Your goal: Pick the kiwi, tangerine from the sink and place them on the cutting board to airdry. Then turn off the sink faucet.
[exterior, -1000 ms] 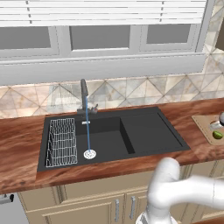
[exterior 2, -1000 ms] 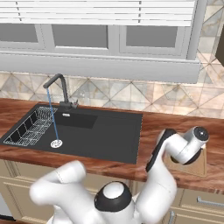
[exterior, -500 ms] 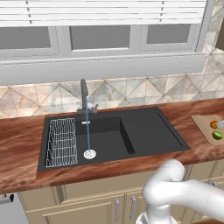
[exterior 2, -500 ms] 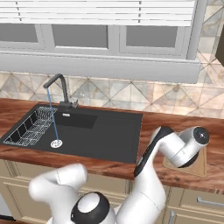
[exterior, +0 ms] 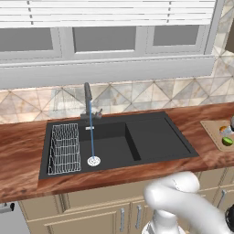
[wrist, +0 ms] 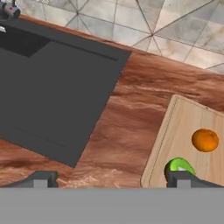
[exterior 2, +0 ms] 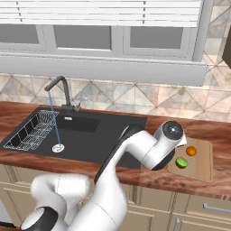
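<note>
I am seeing both fruits on the cutting board point(exterior 2: 200, 158) now, at the right side of the right base view. The tangerine point(exterior 2: 191, 151) is sitting a bit higher in the frame and the kiwi point(exterior 2: 182, 163) just below-left of it; they are near each other but apart, not touching. In the hand view the tangerine point(wrist: 205, 140) is at the right edge and the kiwi point(wrist: 179, 166) low-right, partly behind one finger tip. The board is lying flat on the reddish bench point(wrist: 131, 118), so I am judging the fruits are put there to drip and dry away from the wet basin.

The gripper point(wrist: 112, 178) is hanging over the bench beside the board's left edge. The jaws are spread wide w/ nothing between them: one tip at lower left of the hand view, the other at lower right near the kiwi. I am reading this as a fresh release, approx. done w/ the fruit part.

The sink point(exterior: 151, 137) is in the centre of the left base view, no fruit in it as far as I can tell. The sink faucet point(exterior: 87, 99) is standing at its back rim, upper left, and a thin blue stream is running down to the drain point(exterior: 93, 161), beside the wire rack point(exterior: 64, 147). So water is on, and the handle is the job left. I am needing to bring the arm well across to the left for that.
</note>
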Tool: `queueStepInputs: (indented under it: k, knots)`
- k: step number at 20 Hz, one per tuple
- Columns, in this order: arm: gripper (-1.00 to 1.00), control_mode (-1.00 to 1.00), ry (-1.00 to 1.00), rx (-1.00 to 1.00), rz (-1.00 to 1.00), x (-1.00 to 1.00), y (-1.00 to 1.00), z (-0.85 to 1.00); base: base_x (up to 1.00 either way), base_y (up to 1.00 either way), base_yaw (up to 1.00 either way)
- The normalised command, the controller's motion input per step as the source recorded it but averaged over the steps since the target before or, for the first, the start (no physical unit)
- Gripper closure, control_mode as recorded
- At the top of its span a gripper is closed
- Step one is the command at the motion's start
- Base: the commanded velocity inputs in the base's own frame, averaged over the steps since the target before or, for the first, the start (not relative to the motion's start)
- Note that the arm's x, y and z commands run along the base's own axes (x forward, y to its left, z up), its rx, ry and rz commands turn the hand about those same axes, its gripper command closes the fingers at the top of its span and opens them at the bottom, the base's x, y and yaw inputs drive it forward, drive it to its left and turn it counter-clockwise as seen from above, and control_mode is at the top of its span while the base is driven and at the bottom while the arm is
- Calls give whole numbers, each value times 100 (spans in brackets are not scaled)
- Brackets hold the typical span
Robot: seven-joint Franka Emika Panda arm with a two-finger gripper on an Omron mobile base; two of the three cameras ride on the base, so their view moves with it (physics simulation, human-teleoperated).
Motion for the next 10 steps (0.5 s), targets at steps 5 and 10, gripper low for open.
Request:
queueStepInputs:
  k: [5,10]
  knots:
    - [-100,-100,-1,1,0,-44,40,89,0,0,0]
    - [-100,-100,9,8,10,-22,4,97,0,0,0]
